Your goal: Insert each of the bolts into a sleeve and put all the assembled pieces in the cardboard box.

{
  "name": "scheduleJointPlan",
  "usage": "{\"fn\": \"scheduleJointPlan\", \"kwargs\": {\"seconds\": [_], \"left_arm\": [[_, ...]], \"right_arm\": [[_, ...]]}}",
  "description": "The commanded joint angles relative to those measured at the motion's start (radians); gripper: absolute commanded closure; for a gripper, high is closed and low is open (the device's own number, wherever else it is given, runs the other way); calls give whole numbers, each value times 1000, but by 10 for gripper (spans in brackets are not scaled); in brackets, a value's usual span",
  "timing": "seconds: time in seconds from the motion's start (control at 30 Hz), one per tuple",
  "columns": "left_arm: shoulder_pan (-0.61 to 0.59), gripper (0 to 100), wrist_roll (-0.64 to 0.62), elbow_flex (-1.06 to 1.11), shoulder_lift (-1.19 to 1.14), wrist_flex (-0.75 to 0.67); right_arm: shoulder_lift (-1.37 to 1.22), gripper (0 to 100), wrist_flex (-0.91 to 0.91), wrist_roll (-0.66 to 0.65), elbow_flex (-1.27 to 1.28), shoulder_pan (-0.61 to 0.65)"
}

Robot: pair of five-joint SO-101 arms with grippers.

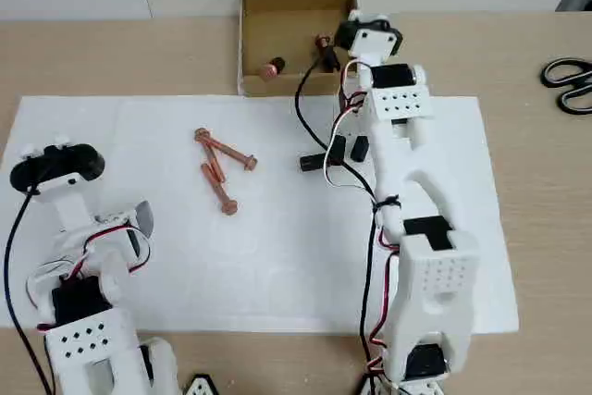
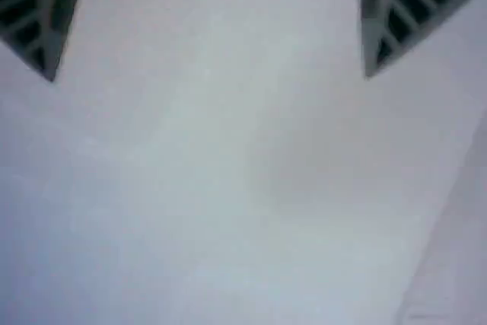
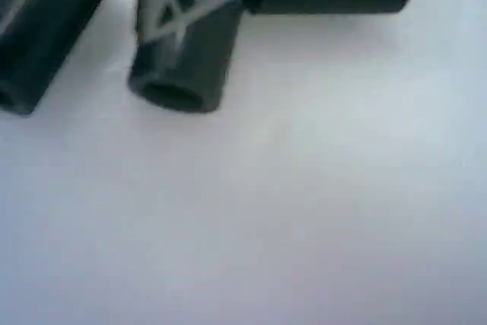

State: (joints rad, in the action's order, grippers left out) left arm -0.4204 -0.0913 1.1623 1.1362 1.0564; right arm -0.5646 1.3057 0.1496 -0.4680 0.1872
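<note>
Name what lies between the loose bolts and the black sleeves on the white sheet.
Nothing: the high view shows a bare stretch of white sheet between the bolts and the sleeves.

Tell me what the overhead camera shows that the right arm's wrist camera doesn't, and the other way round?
The high view adds the cardboard box with two assembled pieces inside, the loose bolts and the scissors on the table.

The right wrist view adds a close look into the hollow end of one of the black sleeves.

Both share the three black sleeves lying on the white sheet.
</note>
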Motion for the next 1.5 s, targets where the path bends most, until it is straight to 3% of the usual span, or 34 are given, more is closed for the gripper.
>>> {"fn": "scheduleJointPlan", "kwargs": {"seconds": [0.0, 0.6, 0.87, 1.03, 1.37, 1.47], "left_arm": [[0, 757, 9, -4, 8, 9], [0, 757, 9, -4, 8, 8], [0, 757, 9, -4, 8, 8], [0, 757, 9, -4, 8, 6], [0, 757, 9, -12, 9, 3], [0, 757, 9, -12, 9, 3]], "right_arm": [[-25, 783, -35, 11, -5, -4], [-194, 785, -61, 11, -8, -5], [-191, 998, -54, 9, -9, -7], [-188, 995, -61, 5, -11, -19], [107, 995, 93, -6, -11, -108], [209, 995, 183, -107, -11, -102]]}}
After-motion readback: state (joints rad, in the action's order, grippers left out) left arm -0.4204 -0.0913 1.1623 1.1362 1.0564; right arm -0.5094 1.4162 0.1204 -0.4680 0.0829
